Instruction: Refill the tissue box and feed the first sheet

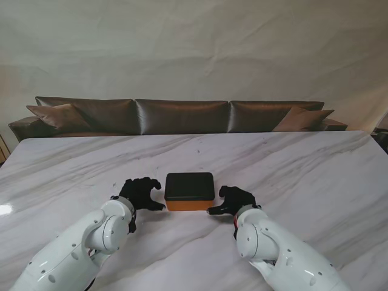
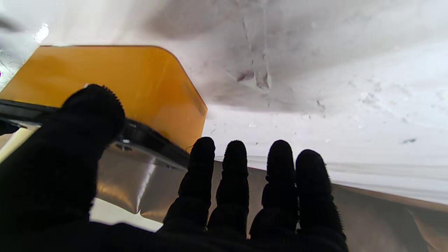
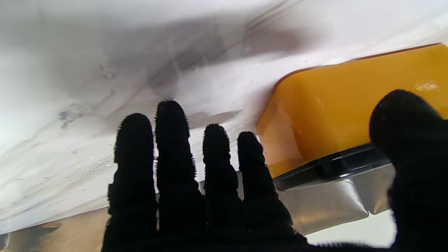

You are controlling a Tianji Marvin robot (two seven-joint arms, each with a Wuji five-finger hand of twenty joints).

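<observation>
Hands are parked on either side of the squat orange tissue box with the black lid (image 1: 190, 191), which sits lid-on in the middle of the white marble tabletop (image 1: 291, 163), so I'd say we're right at the start: opening the box hasn't happened yet. The black-gloved left hand (image 1: 140, 193) is just beside the box's left end, fingers (image 2: 235, 164) part open and loosely curled, holding nothing; the wrist view puts its thumb up against the lid edge, though I can't tell if it's actually touching. The black-gloved right hand (image 1: 234, 200) mirrors it at the right end, fingers (image 3: 171, 133) likewise loose and empty. No tissue pack is visible anywhere. Next move probably calls for both hands pinching the lid's ends and lifting it evenly, since a lopsided pull could drag the base along.
</observation>
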